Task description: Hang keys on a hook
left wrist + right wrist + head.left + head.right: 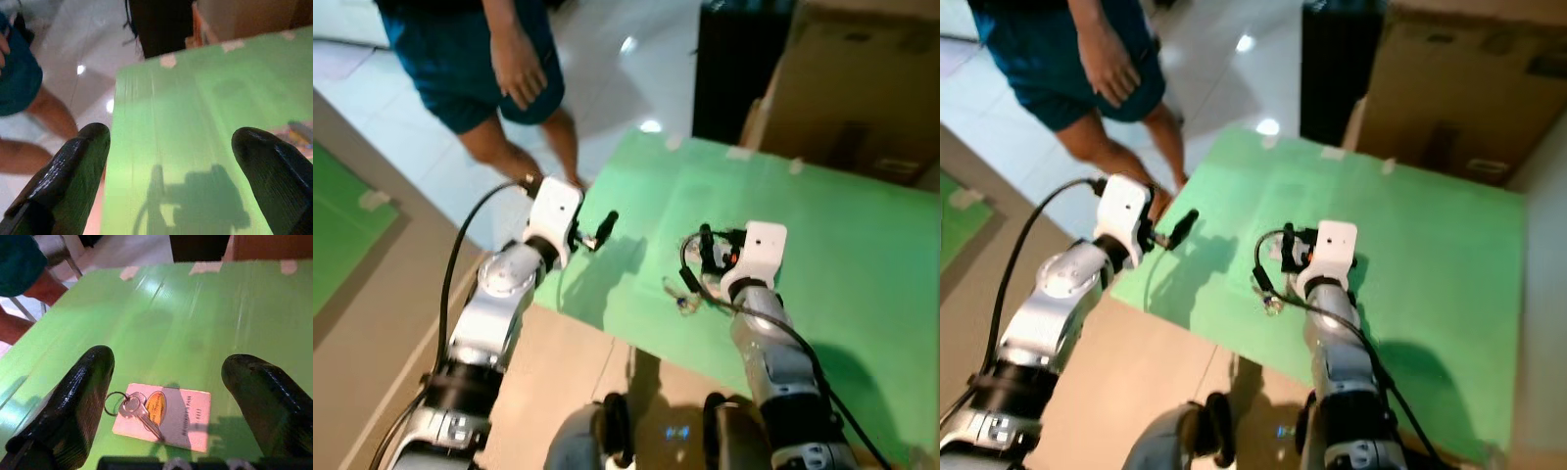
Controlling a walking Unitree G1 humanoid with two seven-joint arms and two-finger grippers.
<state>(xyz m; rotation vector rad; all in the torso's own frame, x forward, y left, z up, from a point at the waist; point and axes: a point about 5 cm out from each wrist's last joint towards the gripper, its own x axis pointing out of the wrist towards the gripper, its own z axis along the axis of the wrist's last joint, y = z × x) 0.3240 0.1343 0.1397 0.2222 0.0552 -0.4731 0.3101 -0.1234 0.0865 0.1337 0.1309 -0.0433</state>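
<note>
A white tiled floor (636,59) spreads under everything, and on it stands a low bench (842,245) covered in a bright green sheet held down with bits of tape at its far edge. Beyond the bench sit a large brown cardboard box (862,88) and, just to its left, a tall black object (739,69). A person in dark blue shorts (470,59) stands on the floor near the bench's far left corner, one hand (517,69) hanging at the thigh. The left arm reaches forward with its left end effector (603,231) over the left edge of the bench, its two black fingers (73,171) spread wide apart with nothing between them and its shadow falling on the green sheet. The right end effector (171,396) hovers above the near middle of the bench, its fingers also wide apart and empty. Between and just below those fingers lies a small pale card (168,418) flat on the green sheet, and on the card, which has an orange oval printed on it, rests a silver key (139,413) with a wire ring (113,404) that overhangs the card's edge.
</note>
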